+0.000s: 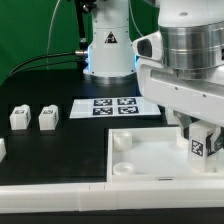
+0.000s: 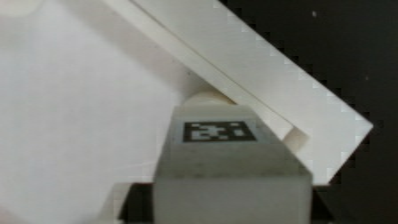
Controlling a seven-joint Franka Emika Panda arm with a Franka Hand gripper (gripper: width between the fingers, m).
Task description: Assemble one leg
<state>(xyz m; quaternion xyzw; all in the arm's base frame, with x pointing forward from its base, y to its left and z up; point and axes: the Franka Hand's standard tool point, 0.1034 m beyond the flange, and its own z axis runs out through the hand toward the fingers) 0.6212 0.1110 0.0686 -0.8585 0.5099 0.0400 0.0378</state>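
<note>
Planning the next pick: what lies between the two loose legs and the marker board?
Nothing: the exterior view shows bare black table between the nearer loose leg and the marker board.

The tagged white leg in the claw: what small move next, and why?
Probably ease the small white tagged plastic leg down toward the nearest corner of the large white square panel: the claw grips it over the panel's right edge in the exterior view, apparently not seated yet.
</note>
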